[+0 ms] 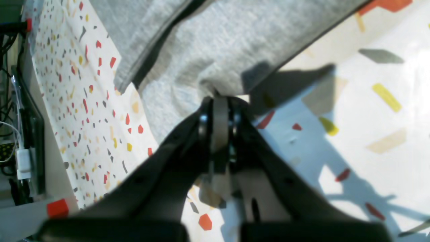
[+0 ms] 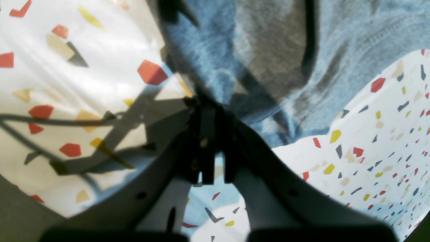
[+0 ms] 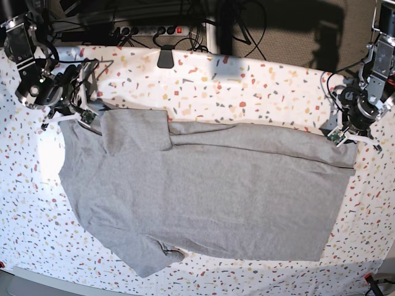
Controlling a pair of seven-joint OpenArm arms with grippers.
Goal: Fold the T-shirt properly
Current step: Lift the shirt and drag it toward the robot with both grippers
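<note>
We see 2 wrist views: left gripper (image 1: 220,101) and right gripper (image 2: 205,104) fingers clamped on T-shirt (image 3: 210,191) corners; base alone shows it spread across the bench (image 3: 247,86).

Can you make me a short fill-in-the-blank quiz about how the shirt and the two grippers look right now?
1. The T-shirt lying on the speckled table is ____ in colour.
2. The left gripper is ____ on the shirt's edge.
3. The right gripper pinches the shirt with its jaws ____.
4. In the base view, one sleeve is folded ____ the shirt's body.

Missing words: grey; shut; shut; over
</note>
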